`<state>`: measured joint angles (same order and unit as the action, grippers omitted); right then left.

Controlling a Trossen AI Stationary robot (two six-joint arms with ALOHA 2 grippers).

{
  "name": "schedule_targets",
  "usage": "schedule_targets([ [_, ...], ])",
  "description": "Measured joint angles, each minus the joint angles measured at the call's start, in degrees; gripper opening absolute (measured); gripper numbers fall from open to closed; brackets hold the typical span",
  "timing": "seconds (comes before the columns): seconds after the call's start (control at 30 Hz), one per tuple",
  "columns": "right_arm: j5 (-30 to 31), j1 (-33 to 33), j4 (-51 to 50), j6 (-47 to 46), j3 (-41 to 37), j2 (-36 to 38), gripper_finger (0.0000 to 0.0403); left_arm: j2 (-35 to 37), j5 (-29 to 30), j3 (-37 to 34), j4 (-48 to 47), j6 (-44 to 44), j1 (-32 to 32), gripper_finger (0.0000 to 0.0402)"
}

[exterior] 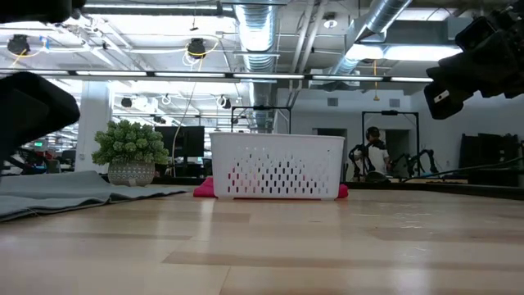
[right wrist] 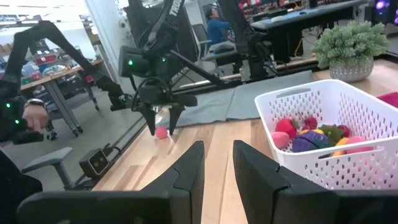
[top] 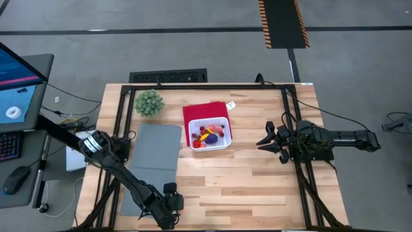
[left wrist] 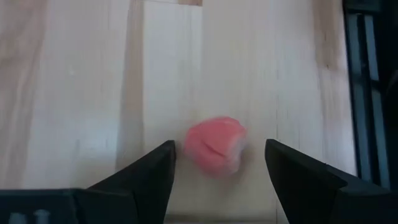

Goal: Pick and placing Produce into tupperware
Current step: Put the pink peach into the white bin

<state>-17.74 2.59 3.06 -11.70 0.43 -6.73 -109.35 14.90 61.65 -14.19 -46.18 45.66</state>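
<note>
straddling pink produce (left wrist: 214, 151) — left hand (left wrist: 217, 171) open

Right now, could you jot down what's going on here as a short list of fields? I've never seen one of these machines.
left gripper: open, down at the table's near edge, fingers either side of a pink produce piece
pink piece: on bare wood, not yet gripped
right gripper: mostly closed, empty, waiting right of the tupperware
tupperware: white, on a red cloth, already holding red, purple and yellow produce
also there: green plant, grey mat
</note>
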Motion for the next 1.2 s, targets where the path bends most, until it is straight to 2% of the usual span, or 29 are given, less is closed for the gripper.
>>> schedule_targets([
  [0.27, 0.01, 0.0, -0.01, 0.0, -0.01, -0.01, 0.0107, -1.24, 1.84, 1.64, -1.08, 0.64, 0.32, 0.0227],
  [0.5, 0.03, 0.0, -0.04, 0.0, -0.01, -0.01, 0.0107, -1.23, 3.49, 1.68, -2.93, 0.82, 0.43, 0.0167],
  [0.73, 0.01, 0.0, -0.04, 0.02, 0.01, -0.01, 0.0107, -0.05, 4.46, 2.09, -4.13, 5.09, 0.23, 0.012],
  [1.0, 0.01, 0.02, -0.04, -0.26, -0.01, -0.01, 0.0107, 5.65, 12.74, 2.25, -5.31, 10.45, 0.25, 0.0126],
  [1.2, 0.01, 0.0, -0.04, -0.31, -0.01, -0.01, 0.0107, 10.4, 21.07, 2.25, -9.92, 13.26, 0.4, 0.0128],
])
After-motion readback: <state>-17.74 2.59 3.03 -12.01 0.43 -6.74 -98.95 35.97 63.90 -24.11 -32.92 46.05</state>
